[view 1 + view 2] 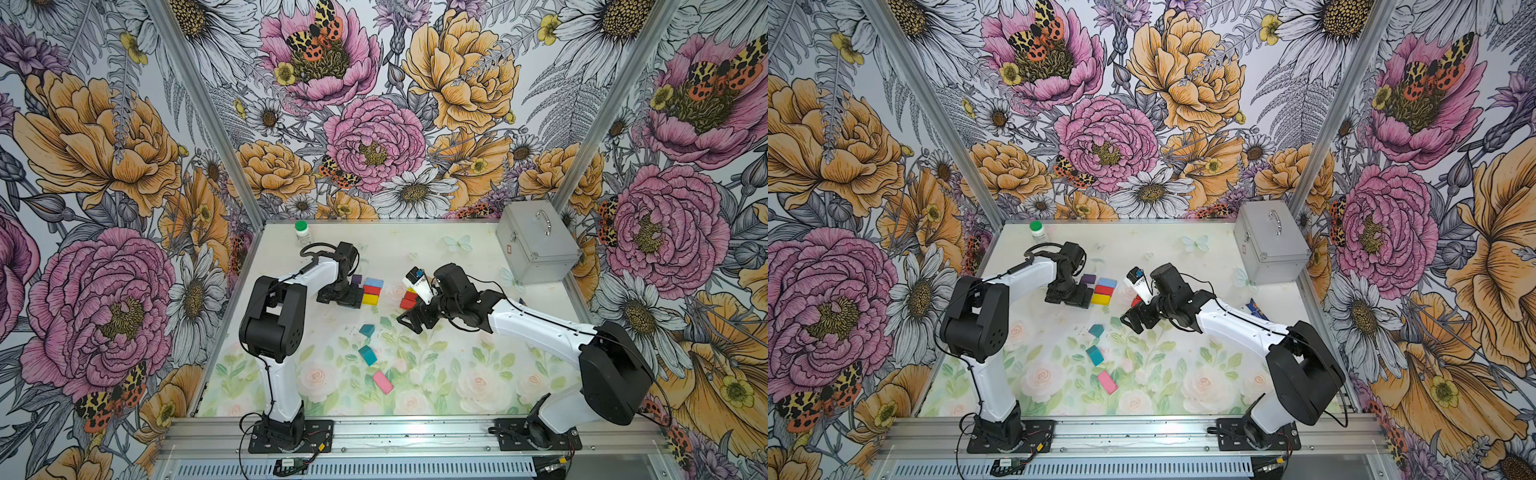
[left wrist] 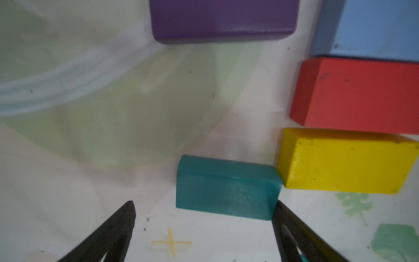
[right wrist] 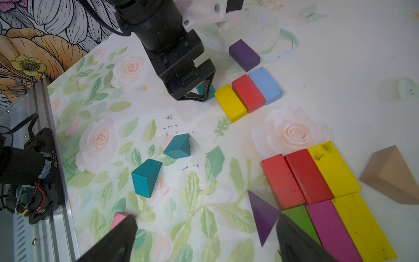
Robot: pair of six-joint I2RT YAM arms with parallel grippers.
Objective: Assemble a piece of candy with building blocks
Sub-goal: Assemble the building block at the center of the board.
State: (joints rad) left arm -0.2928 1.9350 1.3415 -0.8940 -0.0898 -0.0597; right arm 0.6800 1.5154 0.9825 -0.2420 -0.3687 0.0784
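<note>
On floral-print mat (image 1: 457, 374), floral walls (image 1: 374, 124) around: my left gripper (image 2: 205, 205) wide open, empty, teal block (image 2: 226, 188) at tips, beside yellow-red-blue row (image 2: 362, 95); my right gripper (image 3: 207, 219) wide open, empty. Silver case (image 1: 536, 245): red mark.

From the right wrist, the left gripper (image 3: 197, 96) hides most of the teal block (image 3: 200, 89) at its fingertips; in both top views it covers that block entirely. One right gripper (image 3: 206, 219) finger hides most of the pink block (image 3: 119, 219), the other a corner of the green block (image 3: 297, 217). Ahead of the left gripper, the light blue block (image 2: 374, 27) and red block (image 2: 362, 95) run off the left wrist view's edge.
</note>
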